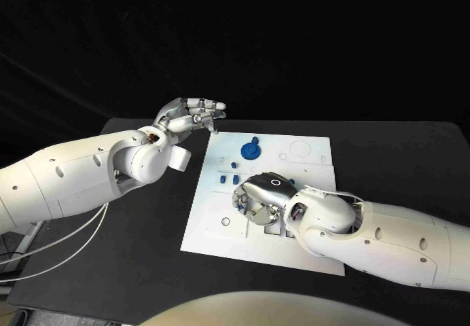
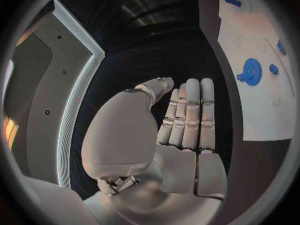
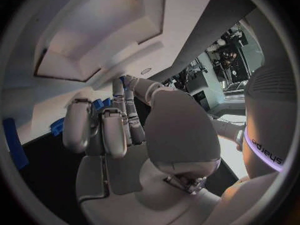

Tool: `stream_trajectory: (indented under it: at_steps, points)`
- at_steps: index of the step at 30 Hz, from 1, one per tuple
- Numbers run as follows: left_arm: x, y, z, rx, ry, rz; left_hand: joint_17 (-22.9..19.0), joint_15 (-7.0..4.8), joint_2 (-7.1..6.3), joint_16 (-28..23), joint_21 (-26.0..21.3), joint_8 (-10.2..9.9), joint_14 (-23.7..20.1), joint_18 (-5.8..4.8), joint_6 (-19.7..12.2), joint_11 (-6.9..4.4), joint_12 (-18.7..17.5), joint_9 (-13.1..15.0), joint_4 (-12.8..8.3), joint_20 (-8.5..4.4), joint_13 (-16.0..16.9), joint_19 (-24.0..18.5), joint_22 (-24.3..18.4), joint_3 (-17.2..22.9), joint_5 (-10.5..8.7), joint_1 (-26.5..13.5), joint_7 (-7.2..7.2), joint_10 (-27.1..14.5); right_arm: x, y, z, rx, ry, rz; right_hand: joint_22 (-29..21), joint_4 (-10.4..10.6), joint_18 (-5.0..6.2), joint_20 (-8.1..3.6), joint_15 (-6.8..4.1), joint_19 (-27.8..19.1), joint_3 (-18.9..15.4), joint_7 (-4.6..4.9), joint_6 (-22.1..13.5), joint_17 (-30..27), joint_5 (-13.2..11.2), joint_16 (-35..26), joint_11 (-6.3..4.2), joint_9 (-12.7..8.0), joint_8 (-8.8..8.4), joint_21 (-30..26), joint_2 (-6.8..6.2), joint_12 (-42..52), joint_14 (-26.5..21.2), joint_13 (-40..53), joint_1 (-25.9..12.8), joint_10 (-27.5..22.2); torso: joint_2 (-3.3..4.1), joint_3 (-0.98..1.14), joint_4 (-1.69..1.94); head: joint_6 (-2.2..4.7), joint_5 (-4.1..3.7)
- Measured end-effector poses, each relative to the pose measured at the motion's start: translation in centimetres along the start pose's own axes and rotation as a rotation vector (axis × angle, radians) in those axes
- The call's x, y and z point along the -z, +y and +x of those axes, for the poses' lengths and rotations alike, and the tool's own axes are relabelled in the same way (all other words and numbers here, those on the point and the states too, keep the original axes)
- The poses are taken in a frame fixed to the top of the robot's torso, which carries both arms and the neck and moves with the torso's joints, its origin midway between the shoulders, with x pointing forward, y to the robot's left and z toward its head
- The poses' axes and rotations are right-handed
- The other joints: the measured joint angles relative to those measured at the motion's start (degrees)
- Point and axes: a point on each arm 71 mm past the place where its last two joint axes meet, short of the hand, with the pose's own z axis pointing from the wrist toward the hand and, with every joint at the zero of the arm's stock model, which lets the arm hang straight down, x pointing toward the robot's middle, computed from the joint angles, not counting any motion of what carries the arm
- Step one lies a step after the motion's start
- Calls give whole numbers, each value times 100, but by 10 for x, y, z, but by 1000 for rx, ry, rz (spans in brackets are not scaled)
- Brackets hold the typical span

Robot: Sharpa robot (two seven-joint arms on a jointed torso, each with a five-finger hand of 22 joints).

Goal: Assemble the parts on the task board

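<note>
The white task board lies in the middle of the black table. A blue gear sits on its far part, with small blue parts a little nearer on its left side. My right hand is held over the middle of the board with its back up and its fingers curled down; what is under them is hidden. In the right wrist view blue pieces show just behind the curled fingers. My left hand hovers off the board's far left corner, holding nothing. The left wrist view shows its fingers straight, beside the gear.
The board has several empty holes and cut-outs, including a round one near its left edge. Black table surrounds the board on all sides. My right forearm is over the board's near right corner.
</note>
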Motion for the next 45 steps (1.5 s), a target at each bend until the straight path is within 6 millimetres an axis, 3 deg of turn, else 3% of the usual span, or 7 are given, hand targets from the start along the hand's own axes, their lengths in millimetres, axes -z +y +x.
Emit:
stream_trajectory:
  at_steps: [6,9,14,20,28,37,45]
  points:
    - [0,0,0,0,1,-1,0,0,0,0,0,0,0,0,0,0,0,0,0,0,0,0,0,0,0,0,0,0,-1,1,1,10,-2,1,0,-15,0,25,0,-25,-15,40,-72,-26,-1,0,-23,-3,-26,-97,11,-4,0,-12,-11,-6,-1,0,4,-5,3]
    - [0,0,0,0,0,-2,0,0,0,0,0,0,0,0,0,0,0,0,0,0,-1,0,0,0,0,0,0,0,0,0,1,12,-6,4,-1,-15,0,64,56,-64,-15,154,-394,-29,0,0,51,-96,-217,-133,-7,-75,-11,-2,-70,-184,-2,-1,-2,-5,4]
    - [0,0,0,-1,0,-2,0,0,0,0,0,0,0,0,0,0,0,-6,0,0,5,0,0,0,0,0,0,0,4,-1,3,10,-18,9,-1,-15,1,104,104,-104,-14,243,-757,-38,11,0,125,-263,-501,-157,-106,-169,-1,-28,-169,-396,-5,1,-7,8,1]
    - [0,0,-1,-2,-1,-3,1,0,0,0,0,0,0,0,0,0,0,-6,0,0,6,0,0,0,0,0,0,0,11,-5,1,8,-40,27,-1,-22,0,176,146,-134,-56,202,-1070,-82,155,0,168,-385,-716,-287,-241,-176,0,-33,-303,-768,-8,2,-6,27,-19]
    - [1,0,-3,-4,-5,-3,1,0,0,0,0,0,0,0,0,0,0,-6,0,0,5,0,1,0,0,0,0,0,30,-10,-16,8,-89,45,-2,28,1,196,146,-154,-200,152,-1136,-120,187,-22,197,-408,-755,-395,-329,-134,0,-9,-391,-1078,-12,3,-10,61,-59]
    - [2,0,-5,-5,-9,-3,1,0,0,0,0,0,0,0,0,0,0,-5,-1,0,5,0,1,1,0,0,0,0,56,-46,-66,37,-146,138,-40,146,1,236,186,-259,-324,228,-963,-152,213,-22,240,-397,-697,-592,-389,-74,-1,-96,-452,-1284,-12,-5,-24,130,-159]
    - [2,0,-5,-6,-9,-3,1,0,0,0,0,0,0,0,0,0,0,-5,-16,0,4,0,1,16,0,0,0,0,68,-74,-75,36,-82,221,-91,182,1,256,186,-279,-483,228,-963,-191,244,-45,255,-422,-697,-668,-427,-98,-1,-185,-489,-1345,-12,-15,-29,164,-194]
